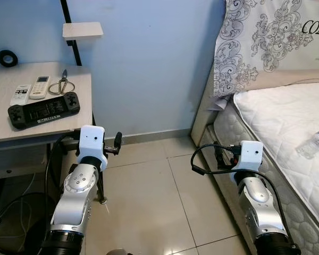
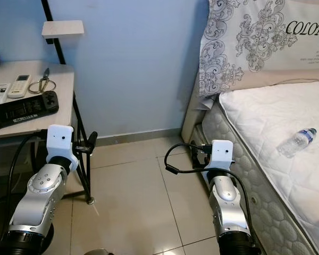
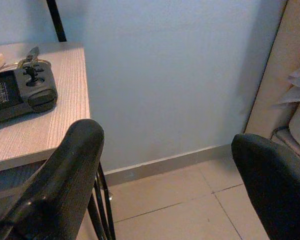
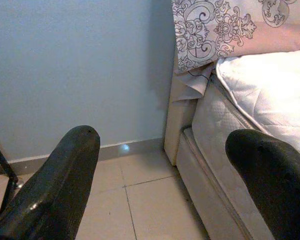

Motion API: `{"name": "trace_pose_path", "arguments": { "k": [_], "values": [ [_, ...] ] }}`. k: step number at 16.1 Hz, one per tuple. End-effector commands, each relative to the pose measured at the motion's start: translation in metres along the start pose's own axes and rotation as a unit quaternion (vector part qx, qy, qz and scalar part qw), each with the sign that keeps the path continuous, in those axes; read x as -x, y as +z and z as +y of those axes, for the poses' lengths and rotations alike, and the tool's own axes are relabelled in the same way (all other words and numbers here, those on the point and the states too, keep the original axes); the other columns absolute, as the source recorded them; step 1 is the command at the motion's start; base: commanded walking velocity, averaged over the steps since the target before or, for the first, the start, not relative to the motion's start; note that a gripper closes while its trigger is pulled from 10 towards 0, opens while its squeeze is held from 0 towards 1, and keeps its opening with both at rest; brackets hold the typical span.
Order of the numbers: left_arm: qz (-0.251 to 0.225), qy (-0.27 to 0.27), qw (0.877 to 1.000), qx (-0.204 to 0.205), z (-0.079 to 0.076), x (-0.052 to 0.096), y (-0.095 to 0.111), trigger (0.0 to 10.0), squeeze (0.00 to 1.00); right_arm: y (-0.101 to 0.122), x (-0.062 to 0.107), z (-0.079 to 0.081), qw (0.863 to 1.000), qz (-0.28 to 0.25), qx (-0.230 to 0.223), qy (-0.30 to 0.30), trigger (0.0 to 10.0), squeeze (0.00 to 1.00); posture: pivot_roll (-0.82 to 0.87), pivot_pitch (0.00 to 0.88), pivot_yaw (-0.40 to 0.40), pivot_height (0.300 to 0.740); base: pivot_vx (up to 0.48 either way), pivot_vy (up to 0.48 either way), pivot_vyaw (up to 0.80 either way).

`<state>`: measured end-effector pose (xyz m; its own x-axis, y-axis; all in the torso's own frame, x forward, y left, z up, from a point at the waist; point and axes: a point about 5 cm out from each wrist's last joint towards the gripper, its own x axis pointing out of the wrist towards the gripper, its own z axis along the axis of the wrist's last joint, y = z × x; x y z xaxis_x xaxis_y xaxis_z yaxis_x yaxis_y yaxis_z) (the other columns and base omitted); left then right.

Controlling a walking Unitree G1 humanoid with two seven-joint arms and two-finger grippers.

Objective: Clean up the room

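Head views: plastic bottle (image 1: 312, 144) lies on its side on the white mattress (image 1: 276, 114), well right of both arms. Desk (image 1: 42, 106) on the left carries a black game controller (image 1: 43, 110), two remotes (image 1: 33, 89), scissors (image 1: 62, 84) and a tape roll (image 1: 7, 58). Left wrist view catches the controller's end at the desk edge; right wrist view gets the patterned pillow (image 4: 225, 30) and bed corner. Left gripper (image 3: 165, 175) fingers spread wide, empty, over floor tiles beside the desk. Right gripper (image 4: 165, 175) likewise spread, empty, by the bed base.

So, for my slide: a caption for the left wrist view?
Open left gripper beside desk holding a game controller.
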<state>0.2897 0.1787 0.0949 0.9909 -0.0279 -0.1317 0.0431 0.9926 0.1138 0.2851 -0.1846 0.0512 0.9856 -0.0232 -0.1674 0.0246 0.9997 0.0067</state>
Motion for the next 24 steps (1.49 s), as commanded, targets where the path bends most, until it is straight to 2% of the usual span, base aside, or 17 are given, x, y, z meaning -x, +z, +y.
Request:
{"name": "trace_pose_path", "arguments": {
  "k": [1,4,5,6,7,12,15,16,20,21,24],
  "values": [
    [-0.056,-0.162,0.984,0.054,-0.059,-0.010,0.013,10.0,0.00,-0.011,0.021,0.038,0.995,0.041,-0.038,0.084,10.0,0.00,-0.05,0.000,-0.023,0.740,0.000,0.000,0.00],
    [-0.056,-0.162,0.984,0.054,-0.059,-0.010,0.013,10.0,0.00,-0.011,0.021,0.038,0.995,0.041,-0.038,0.084,10.0,0.00,-0.05,0.000,-0.023,0.740,0.000,0.000,0.00],
    [-0.043,-0.141,0.987,0.061,-0.051,-0.010,0.010,10.0,0.00,-0.012,0.022,0.042,0.994,0.046,-0.036,0.090,10.0,0.00,-0.04,0.000,-0.030,0.740,0.000,0.000,0.00],
    [0.000,-0.091,0.989,0.114,-0.027,-0.014,0.004,10.0,0.00,-0.008,0.022,0.031,0.996,0.015,-0.059,0.066,10.0,0.00,-0.07,0.000,0.055,0.740,0.000,0.000,0.00],
    [0.006,-0.081,0.988,0.131,-0.019,-0.016,0.005,10.0,0.00,-0.004,0.021,0.025,0.996,-0.004,-0.070,0.049,10.0,0.00,-0.07,0.000,0.055,0.740,0.000,0.000,0.00],
    [-0.023,-0.110,0.991,0.067,-0.028,-0.019,0.010,10.0,0.00,0.000,0.014,0.023,0.997,0.003,-0.055,0.045,10.0,0.00,-0.06,0.000,0.043,0.740,0.000,0.000,-0.15],
    [0.000,-0.104,0.991,0.089,-0.023,-0.009,-0.005,10.0,0.00,-0.004,0.017,0.019,0.998,0.007,-0.029,0.050,10.0,0.00,-0.05,0.000,0.022,0.740,0.000,0.000,-0.73],
    [0.002,-0.104,0.991,0.082,-0.023,-0.006,-0.008,10.0,0.00,-0.005,0.018,0.018,0.998,0.010,-0.017,0.059,10.0,0.00,-0.05,0.000,0.007,0.740,0.000,0.000,-0.70],
    [-0.021,-0.099,0.993,0.060,-0.027,-0.012,0.000,10.0,0.00,0.000,0.013,0.011,0.998,0.008,0.006,0.057,10.0,0.00,-0.04,0.000,-0.015,0.740,0.000,0.000,-0.69],
    [-0.014,-0.097,0.994,0.053,-0.028,-0.012,-0.003,10.0,0.00,0.001,0.013,0.009,0.999,0.003,0.009,0.048,10.0,0.00,-0.04,0.000,-0.021,0.740,0.000,0.000,-0.68],
    [-0.042,-0.129,0.990,0.034,-0.036,-0.016,0.008,10.0,0.00,0.002,0.013,0.011,0.999,-0.008,0.015,0.041,10.0,0.00,-0.05,0.000,-0.012,0.740,0.249,0.255,-0.69]
  ]
}}
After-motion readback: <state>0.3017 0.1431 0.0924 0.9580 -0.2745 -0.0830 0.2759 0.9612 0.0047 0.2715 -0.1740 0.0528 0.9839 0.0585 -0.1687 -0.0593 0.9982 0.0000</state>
